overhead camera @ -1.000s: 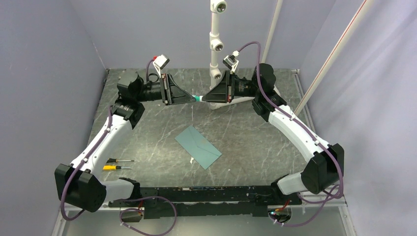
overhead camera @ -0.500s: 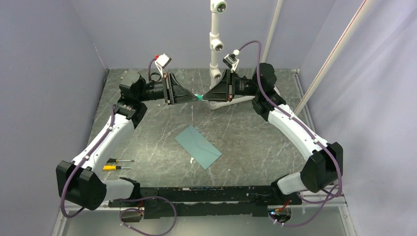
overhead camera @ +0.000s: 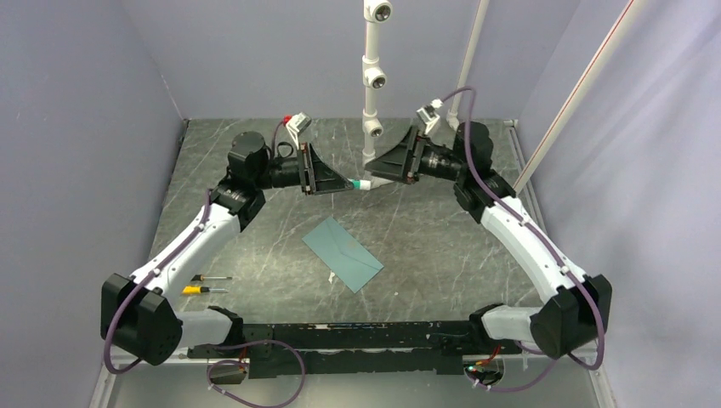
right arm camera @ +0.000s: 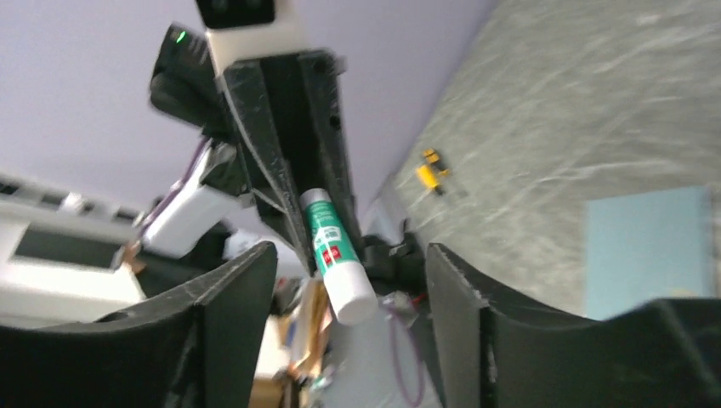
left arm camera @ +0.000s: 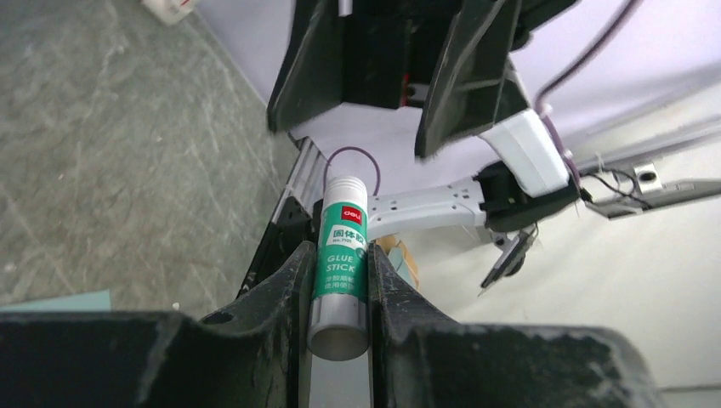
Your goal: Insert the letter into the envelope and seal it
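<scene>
table (overhead camera: 425,229) — dark marbled slab | envelope (overhead camera: 343,253) flat, mid-table | screwdrivers (overhead camera: 200,289) — near-left

The envelope (overhead camera: 343,253) is teal, the table (overhead camera: 425,229) dark grey with pale veins, the glue stick (left arm camera: 340,263) green and white.

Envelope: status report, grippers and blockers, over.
Left gripper shut on glue stick. Right gripper open, facing it. Envelope flat on table, nothing on it. Letter not seen.

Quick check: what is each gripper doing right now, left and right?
Left gripper: closed on the green-and-white glue stick, held up off the table.
Right gripper: open, fingers wide apart, holding nothing.
</scene>
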`<action>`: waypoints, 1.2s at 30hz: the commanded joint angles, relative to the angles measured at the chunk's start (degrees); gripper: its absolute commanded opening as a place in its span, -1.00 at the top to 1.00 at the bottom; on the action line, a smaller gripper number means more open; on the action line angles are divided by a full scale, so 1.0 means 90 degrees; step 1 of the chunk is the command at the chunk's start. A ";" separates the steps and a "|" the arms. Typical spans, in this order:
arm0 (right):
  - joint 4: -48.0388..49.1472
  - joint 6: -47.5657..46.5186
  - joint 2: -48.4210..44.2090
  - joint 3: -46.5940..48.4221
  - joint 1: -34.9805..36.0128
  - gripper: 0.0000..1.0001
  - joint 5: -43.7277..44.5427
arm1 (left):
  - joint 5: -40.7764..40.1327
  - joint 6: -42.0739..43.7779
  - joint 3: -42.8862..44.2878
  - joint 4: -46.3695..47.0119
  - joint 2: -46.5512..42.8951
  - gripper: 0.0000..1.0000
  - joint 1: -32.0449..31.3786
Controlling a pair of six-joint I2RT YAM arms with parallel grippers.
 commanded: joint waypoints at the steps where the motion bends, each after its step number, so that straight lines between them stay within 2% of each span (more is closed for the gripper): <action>1: -0.1467 -0.0630 -0.0550 -0.0386 -0.0584 -0.43 0.1428 | -0.0393 -0.0040 -0.0326 -0.0071 -0.0030 0.95 0.0139; 7: -0.2063 -0.0528 -0.0886 -0.1052 -0.1048 -0.46 0.2085 | -0.0967 -0.0163 -0.0524 -0.0428 0.0601 0.95 0.0146; 9: -0.2205 -0.0599 -0.0955 -0.1106 -0.1071 -0.45 0.2211 | -0.1132 -0.0453 -0.0602 -0.0251 0.0971 0.95 0.0132; 12: -0.2231 -0.0617 -0.1035 -0.1230 -0.1086 -0.43 0.2251 | -0.1490 -0.0792 -0.0481 -0.0581 0.1797 0.95 0.0053; 21: -0.2085 -0.0532 -0.1441 -0.1769 -0.1144 -0.36 0.2241 | -0.2013 -0.2148 -0.0037 0.1044 0.3769 0.92 -0.0348; 24: -0.2134 -0.0567 -0.1567 -0.1830 -0.1183 -0.36 0.2213 | -0.2044 -0.2631 0.0279 0.1560 0.4405 0.84 -0.0542; 26: -0.2136 -0.0563 -0.1597 -0.1873 -0.1200 -0.35 0.2156 | -0.2140 -0.2824 0.0567 0.1453 0.4769 0.72 -0.0639; 34: -0.1958 -0.0460 -0.1663 -0.1916 -0.1220 -0.32 0.1872 | -0.2952 -0.3895 0.0826 0.2065 0.5666 0.61 -0.0733; 36: -0.1986 -0.0472 -0.1680 -0.1901 -0.1218 -0.32 0.1836 | -0.3065 -0.3999 0.0920 0.2078 0.5789 0.41 -0.0739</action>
